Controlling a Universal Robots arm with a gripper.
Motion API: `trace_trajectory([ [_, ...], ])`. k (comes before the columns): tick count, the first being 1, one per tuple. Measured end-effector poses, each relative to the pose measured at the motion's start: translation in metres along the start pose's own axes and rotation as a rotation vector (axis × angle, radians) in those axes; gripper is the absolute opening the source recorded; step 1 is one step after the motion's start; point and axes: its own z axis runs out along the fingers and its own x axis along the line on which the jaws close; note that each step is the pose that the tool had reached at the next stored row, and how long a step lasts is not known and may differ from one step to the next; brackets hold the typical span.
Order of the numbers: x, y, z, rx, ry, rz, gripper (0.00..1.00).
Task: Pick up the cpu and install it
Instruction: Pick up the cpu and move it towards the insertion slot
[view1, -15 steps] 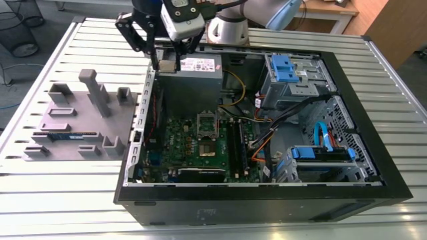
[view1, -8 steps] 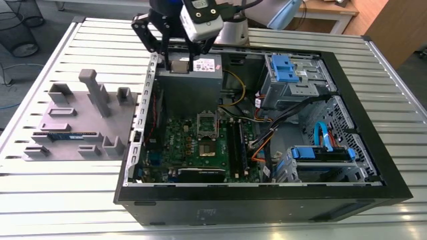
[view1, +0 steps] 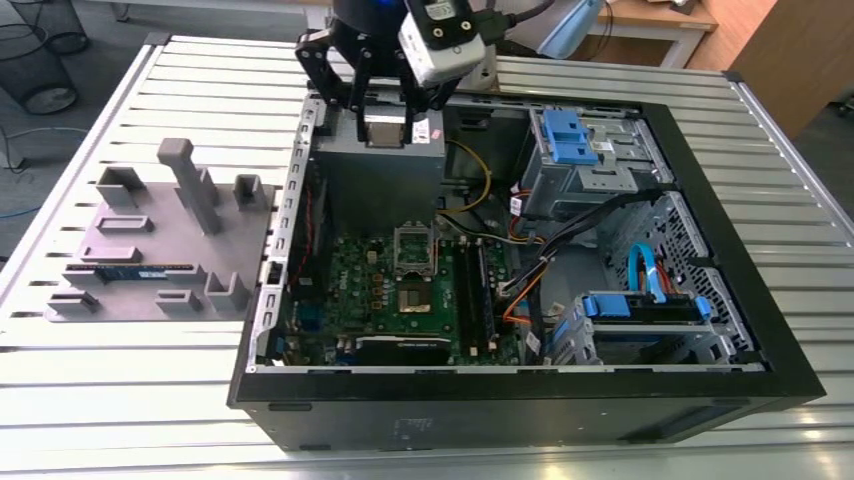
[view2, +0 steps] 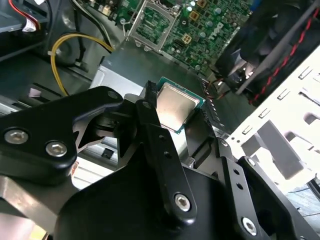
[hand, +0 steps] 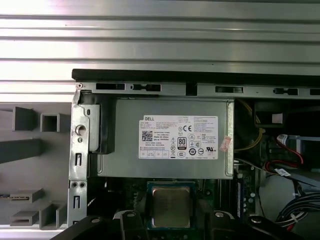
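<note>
So, the gripper (view1: 383, 122) has the cpu (view2: 175, 106) pinched between its two fingers, closed on the chip's sides. The shiny top faces the camera in both wrist views. The chip hangs in the air over the grey power box (hand: 120, 160) at the far end of the open computer case (view1: 534, 410). It is not on the green board (view1: 387, 290) yet. The socket (view1: 414, 250) (the little square frame on the board) sits just past the power box, and it looks open.

I think the job right now is carrying the chip over to that socket. To do it well: hold it flat, don't squeeze harder, go slow, & line the chip's corners up w/ the frame. A tilt could prob. bend tiny pins.

The arm comes in from above, at the top of the exterior view, w/ its fingers pointing down into the case. The grey holder tray (view1: 160, 240) at the exterior view's left is well apart from it.
</note>
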Motion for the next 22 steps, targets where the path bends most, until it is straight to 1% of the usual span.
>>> trace_trajectory([
  [2,-0.0042,0.0001,0.0001,0.0,0.0,0.0,0.47],
  [4,-0.0064,0.0001,0.0001,0.0001,0.0,0.0,0.47],
  [12,-0.0069,-0.0005,0.0001,0.0001,0.0,0.0,0.47],
  [22,-0.0069,-0.0117,-0.0004,0.0001,0.0,0.0,0.47],
])
